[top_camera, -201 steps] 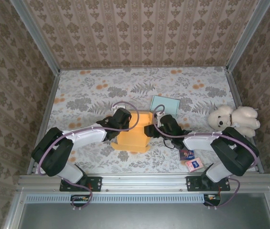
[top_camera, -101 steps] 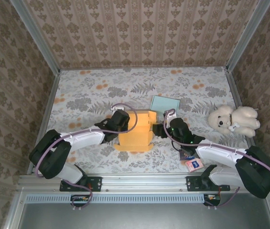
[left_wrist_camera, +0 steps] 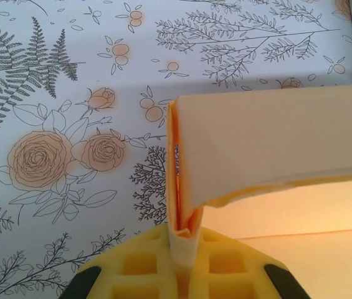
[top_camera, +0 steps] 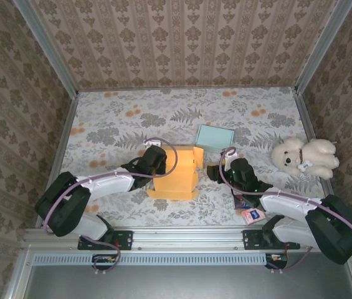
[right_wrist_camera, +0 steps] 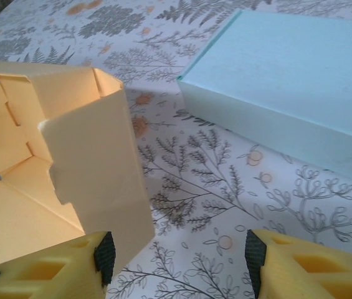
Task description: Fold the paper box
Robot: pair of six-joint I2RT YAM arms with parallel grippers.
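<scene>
Nearest the arm bases, small pink and dark packets point(top_camera: 251, 212) lie on the floral table point(top_camera: 113, 124) beside the right arm.

Just beyond them, in the middle of the table between the two arms, sits the paper box point(top_camera: 176, 177). It is pale orange card, only partly folded. A flat flap spreads on the cloth along its near edge, and the walls above it stand raised around an open top. The right wrist view shows small slots cut in an inner panel. It also shows an upright side flap with a notched, stepped edge, standing loose at the box's right side.

The left gripper point(left_wrist_camera: 182, 268) is closed tight on the box's left wall, pinching the doubled card edge between its yellow pads.

The right gripper point(right_wrist_camera: 179, 255) sits low by the box's right side. Its jaws are parted and hold nothing. The loose flap is just in front of one finger, and bare cloth shows in the gap.

Farther back, a flat light teal box point(top_camera: 215, 136) lies near the paper box's far right corner but apart from it. A white plush bear point(top_camera: 303, 157) rests near the table's right edge.
</scene>
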